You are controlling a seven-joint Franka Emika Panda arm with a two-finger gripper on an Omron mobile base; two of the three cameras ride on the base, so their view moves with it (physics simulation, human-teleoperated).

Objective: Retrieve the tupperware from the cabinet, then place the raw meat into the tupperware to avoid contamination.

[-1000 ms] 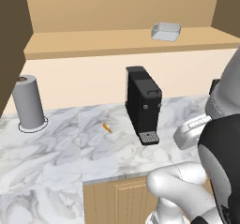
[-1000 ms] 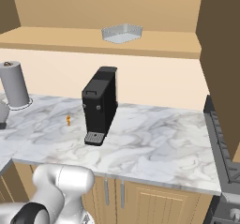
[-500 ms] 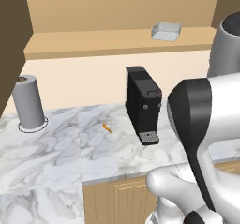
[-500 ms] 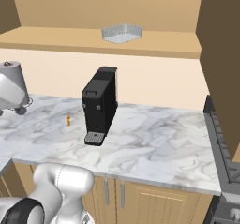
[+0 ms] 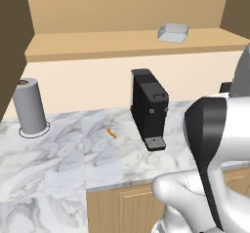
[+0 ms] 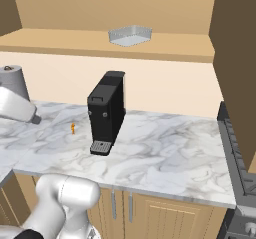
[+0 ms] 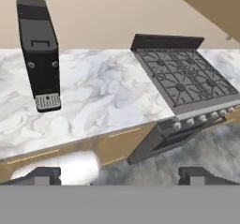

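Tupperware: the tupperware (image 5: 173, 32) sits empty on the open wooden shelf (image 5: 97, 44) above the counter, at about 1 o'clock from the coffee machine in the left base view; in the right base view it lies at 12 o'clock above the machine.
Raw meat: the raw meat (image 5: 112, 133), a tiny orange sliver, lies on the marble counter (image 5: 58, 154) just beside the coffee machine, at its 9 o'clock, apart from it.
Coffee machine: the black coffee machine (image 5: 149, 108) stands upright near the back wall, drip tray toward the counter's front edge.
Paper-towel roll: the grey paper-towel roll (image 5: 30, 106) stands upright at the counter's far left.
Stove: a dark stove (image 7: 185, 80) adjoins the counter at the machine's 3 o'clock in the hand view.
Pincer: the pincer (image 7: 120, 175) is released, fingertips (image 7: 44, 175) set wide apart, grasping nothing, looking down at the counter's front edge.
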